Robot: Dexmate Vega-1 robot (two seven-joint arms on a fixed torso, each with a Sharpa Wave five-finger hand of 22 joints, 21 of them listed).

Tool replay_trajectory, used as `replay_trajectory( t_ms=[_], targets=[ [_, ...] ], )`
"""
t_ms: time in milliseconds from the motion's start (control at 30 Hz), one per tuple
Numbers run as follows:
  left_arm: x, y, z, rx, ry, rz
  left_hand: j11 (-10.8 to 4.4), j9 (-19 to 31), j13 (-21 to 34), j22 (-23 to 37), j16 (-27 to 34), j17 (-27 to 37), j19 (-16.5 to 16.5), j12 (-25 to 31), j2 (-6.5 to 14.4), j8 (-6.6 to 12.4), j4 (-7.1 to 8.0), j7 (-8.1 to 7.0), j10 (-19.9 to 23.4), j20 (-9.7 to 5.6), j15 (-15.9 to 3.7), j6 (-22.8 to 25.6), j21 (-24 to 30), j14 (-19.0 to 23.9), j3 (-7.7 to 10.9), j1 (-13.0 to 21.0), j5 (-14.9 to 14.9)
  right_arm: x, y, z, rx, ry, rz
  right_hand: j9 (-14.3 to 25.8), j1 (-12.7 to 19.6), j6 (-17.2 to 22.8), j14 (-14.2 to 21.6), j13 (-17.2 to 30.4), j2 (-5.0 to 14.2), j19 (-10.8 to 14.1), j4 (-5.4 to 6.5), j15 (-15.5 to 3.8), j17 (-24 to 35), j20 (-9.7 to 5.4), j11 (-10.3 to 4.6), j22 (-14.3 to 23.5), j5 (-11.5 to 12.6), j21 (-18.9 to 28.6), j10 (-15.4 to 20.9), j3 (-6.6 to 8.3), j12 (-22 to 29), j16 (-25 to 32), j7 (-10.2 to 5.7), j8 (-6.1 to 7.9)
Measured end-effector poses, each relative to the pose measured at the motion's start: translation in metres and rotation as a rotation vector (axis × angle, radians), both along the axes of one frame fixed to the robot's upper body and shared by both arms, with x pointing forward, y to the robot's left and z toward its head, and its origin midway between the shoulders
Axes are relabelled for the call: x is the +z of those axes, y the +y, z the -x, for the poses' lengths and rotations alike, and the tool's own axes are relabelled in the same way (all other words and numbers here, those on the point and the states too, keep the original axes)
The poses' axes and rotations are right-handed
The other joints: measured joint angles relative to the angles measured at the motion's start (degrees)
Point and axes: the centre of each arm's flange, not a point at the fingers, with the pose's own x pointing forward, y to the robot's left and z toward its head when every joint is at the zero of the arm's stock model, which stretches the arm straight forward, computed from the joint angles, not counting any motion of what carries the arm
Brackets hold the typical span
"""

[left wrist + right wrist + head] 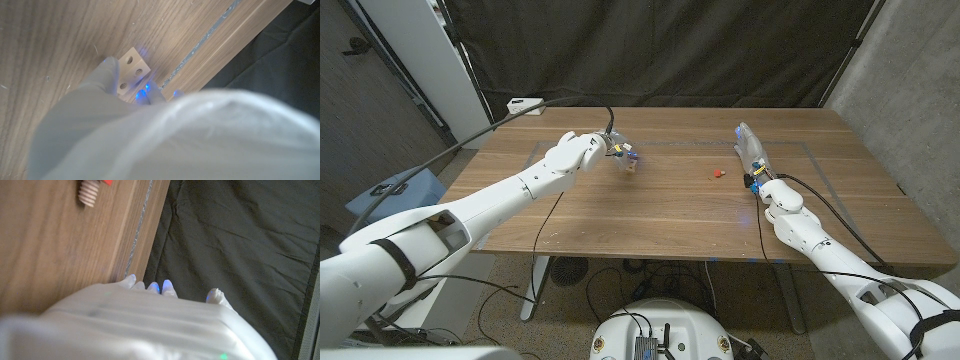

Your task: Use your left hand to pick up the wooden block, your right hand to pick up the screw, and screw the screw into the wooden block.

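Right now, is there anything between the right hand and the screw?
No. In the head view, only bare table lies between the right hand and the screw.

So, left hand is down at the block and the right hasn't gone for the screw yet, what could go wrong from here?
1. The left hand meets the wooden block only at one side, with the holed end jutting past the fingers, so the block may twist or slip on lifting.
2. The screw is small and lies apart from the right hand; the fingers could nudge it away rather than pinch it.
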Motion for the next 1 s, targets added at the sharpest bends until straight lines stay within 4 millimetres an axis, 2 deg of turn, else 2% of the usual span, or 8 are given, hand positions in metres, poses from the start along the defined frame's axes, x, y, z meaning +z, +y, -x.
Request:
replay_trajectory(
  t_ms=[133,400,633,1000],
  targets=[
    [-0.0003,0.0010,-0.0007,-0.002,-0.009,0.003,-0.08,0.0,0.3,0.0,0.0,0.0,1.0,0.2,-0.2,0.00,0.01,-0.19,1.3,0.40,-0.52,1.7,0.0,1.2,-0.45,0.8,0.0,-0.0007,0.0002,-0.0006,-0.003,0.002,0.001,0.0,0.0,0.0,0.0,0.0,0.00,0.0,0.00,0.00,0.0,0.00,0.00,0.0,0.0,0.0,0.0,0.00,0.0,0.0,0.00,0.00],
    [-0.0025,0.0022,-0.0029,-0.004,-0.020,0.007,-0.05,0.0,0.5,0.0,0.0,0.0,2.9,0.5,-0.2,0.00,0.07,-0.46,3.0,-0.02,-1.17,3.0,0.0,3.0,-0.94,1.9,0.0,-0.0003,0.0005,-0.0015,-0.005,0.003,0.001,0.0,0.0,0.0,0.0,0.0,0.00,0.0,0.00,0.00,0.0,0.00,0.00,0.0,0.0,0.0,0.0,0.00,0.0,0.0,0.00,0.00],
    [-0.0034,0.0015,-0.0044,-0.015,-0.035,0.016,-0.04,0.3,1.2,-0.1,-0.3,0.0,6.0,0.7,0.0,0.00,-0.03,-0.49,6.5,0.10,-2.19,7.1,0.0,5.5,-2.41,3.8,0.0,-0.0012,0.0000,-0.0020,-0.009,0.005,0.002,0.0,0.0,0.0,0.0,0.0,0.00,0.0,0.00,0.00,0.0,0.00,0.00,0.0,0.0,0.0,0.0,0.00,0.0,0.0,0.01,0.00],
    [-0.0059,-0.0025,-0.0059,-0.045,-0.049,0.021,-0.25,0.3,1.6,-0.1,-0.3,0.0,7.8,1.2,0.5,0.00,-0.02,-0.48,8.9,-0.42,-2.11,9.0,0.0,7.4,-2.87,5.5,0.0,-0.0030,-0.0010,-0.0025,-0.014,0.009,0.000,0.0,0.0,0.0,0.0,0.0,0.00,0.0,0.00,0.00,0.0,0.00,0.00,0.0,0.0,0.0,0.0,0.00,0.0,0.0,0.01,0.00]
  ],
)
